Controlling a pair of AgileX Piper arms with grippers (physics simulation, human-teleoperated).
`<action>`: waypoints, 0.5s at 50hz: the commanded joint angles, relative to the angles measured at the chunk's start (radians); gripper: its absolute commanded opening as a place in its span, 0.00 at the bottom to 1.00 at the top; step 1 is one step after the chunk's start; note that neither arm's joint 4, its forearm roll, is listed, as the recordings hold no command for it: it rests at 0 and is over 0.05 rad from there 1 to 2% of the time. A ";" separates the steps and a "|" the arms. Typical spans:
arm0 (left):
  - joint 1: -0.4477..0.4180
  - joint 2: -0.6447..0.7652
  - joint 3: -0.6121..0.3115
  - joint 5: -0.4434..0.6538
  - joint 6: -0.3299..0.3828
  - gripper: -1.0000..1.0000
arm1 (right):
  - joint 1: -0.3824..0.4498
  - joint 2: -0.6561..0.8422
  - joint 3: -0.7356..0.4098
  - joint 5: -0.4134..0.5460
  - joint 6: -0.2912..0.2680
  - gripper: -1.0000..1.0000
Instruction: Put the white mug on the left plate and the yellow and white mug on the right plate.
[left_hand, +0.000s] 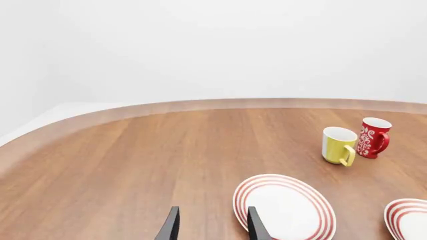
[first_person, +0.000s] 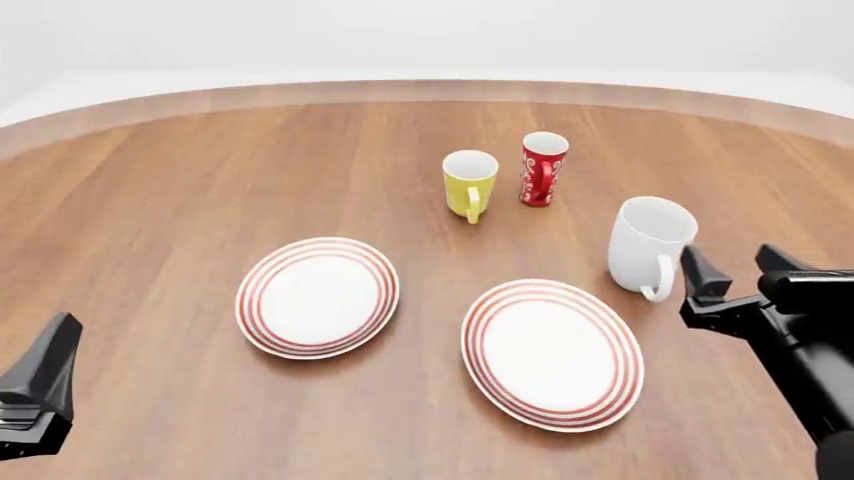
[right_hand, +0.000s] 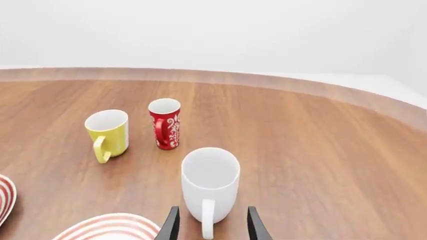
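Observation:
The white mug (first_person: 650, 243) stands upright on the table, right of the right plate (first_person: 551, 352), with its handle turned toward my right gripper (first_person: 733, 264). That gripper is open just in front of the mug. In the right wrist view its fingers (right_hand: 169, 226) sit either side of the white mug's (right_hand: 210, 181) handle without touching it. The yellow and white mug (first_person: 469, 183) stands further back, beyond both plates. The left plate (first_person: 318, 296) lies bare. My left gripper (left_hand: 212, 230) is open and holds nothing, low at the near left (first_person: 44, 378), well short of the left plate (left_hand: 283, 207).
A slim red mug with white pattern (first_person: 542, 168) stands right beside the yellow and white mug. The round wooden table's far edge (first_person: 427, 90) curves behind them. Both plates carry nothing.

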 joint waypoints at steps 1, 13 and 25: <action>0.000 0.000 0.000 0.000 0.000 1.00 | 0.000 0.148 -0.029 -0.094 0.016 1.00; 0.000 0.000 0.000 0.000 0.000 1.00 | 0.000 0.237 -0.082 -0.106 0.031 1.00; 0.000 0.000 0.000 0.000 0.000 1.00 | 0.015 0.310 -0.125 -0.106 0.040 1.00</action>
